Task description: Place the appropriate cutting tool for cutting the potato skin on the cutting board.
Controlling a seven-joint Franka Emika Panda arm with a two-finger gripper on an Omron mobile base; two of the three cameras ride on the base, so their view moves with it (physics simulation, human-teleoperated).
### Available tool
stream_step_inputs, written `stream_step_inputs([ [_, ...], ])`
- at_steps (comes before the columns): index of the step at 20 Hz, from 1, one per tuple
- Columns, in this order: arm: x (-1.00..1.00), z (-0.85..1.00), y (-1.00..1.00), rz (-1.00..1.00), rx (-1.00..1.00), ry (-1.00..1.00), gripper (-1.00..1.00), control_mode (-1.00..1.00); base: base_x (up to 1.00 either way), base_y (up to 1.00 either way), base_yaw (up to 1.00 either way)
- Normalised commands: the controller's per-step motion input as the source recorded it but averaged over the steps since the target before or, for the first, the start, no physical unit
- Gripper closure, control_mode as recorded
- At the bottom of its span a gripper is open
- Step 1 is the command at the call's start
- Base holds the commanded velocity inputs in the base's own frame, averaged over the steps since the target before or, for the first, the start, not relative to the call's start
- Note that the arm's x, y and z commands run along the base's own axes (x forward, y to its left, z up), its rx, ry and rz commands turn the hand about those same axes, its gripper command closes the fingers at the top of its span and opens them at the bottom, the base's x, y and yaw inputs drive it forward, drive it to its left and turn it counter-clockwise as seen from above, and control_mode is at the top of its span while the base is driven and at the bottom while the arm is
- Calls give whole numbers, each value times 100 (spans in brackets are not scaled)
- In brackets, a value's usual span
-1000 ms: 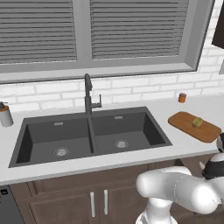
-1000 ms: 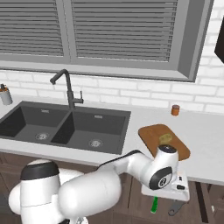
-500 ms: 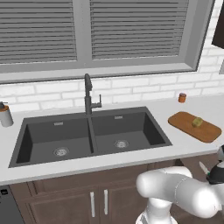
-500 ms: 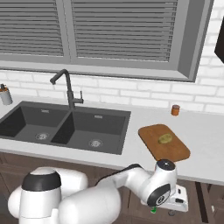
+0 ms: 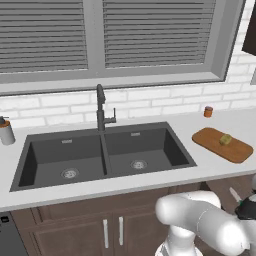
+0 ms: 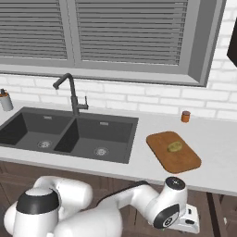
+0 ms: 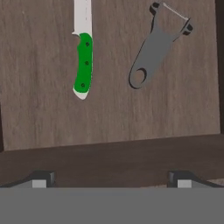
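In the hand view a grey peeler (image 7: pixel 154 47) lies on the wooden floor of an open drawer (image 7: pixel 109 118), its blade end at the top right. To its left lies a knife (image 7: pixel 83 52) with a green handle. My gripper (image 7: pixel 113 181) hangs open above the drawer's near edge, nothing between its fingertips (image 7: pixel 43 180). On the counter to the right of the sink rests the cutting board (image 5: pixel 222 145) (image 6: pixel 173 151), with the potato (image 5: pixel 226 139) (image 6: pixel 175 146) on it. My hand hangs low, below the counter's front edge, in the right base view.
A double black sink (image 5: pixel 102 155) with a dark faucet (image 5: pixel 101 107) fills the counter's middle. A small orange-brown jar (image 5: pixel 208 111) (image 6: pixel 185 116) stands by the brick wall behind the board. A soap dispenser (image 5: pixel 6 131) sits at far left. Cabinet doors (image 5: pixel 112 232) are below.
My hand has sunk from counter height to below the counter's front edge, over the drawer. The jaws stay wide. Board, potato and jar have not moved.
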Motion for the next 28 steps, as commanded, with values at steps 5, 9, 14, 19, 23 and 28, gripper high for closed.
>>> stream_step_inputs([
  [5,-31,0,0,0,0,0,-100,-100,0,0,0],
  [9,-48,0,0,0,0,1,-100,-100,0,0,0],
  [14,15,6,0,0,-2,0,-100,-100,0,0,0],
  [19,46,49,-7,0,0,-3,-100,-100,0,0,0],
  [23,32,31,-43,0,0,-5,-100,-100,0,0,0],
  [28,1,-4,-50,0,0,-3,-100,-100,0,0,0],
])
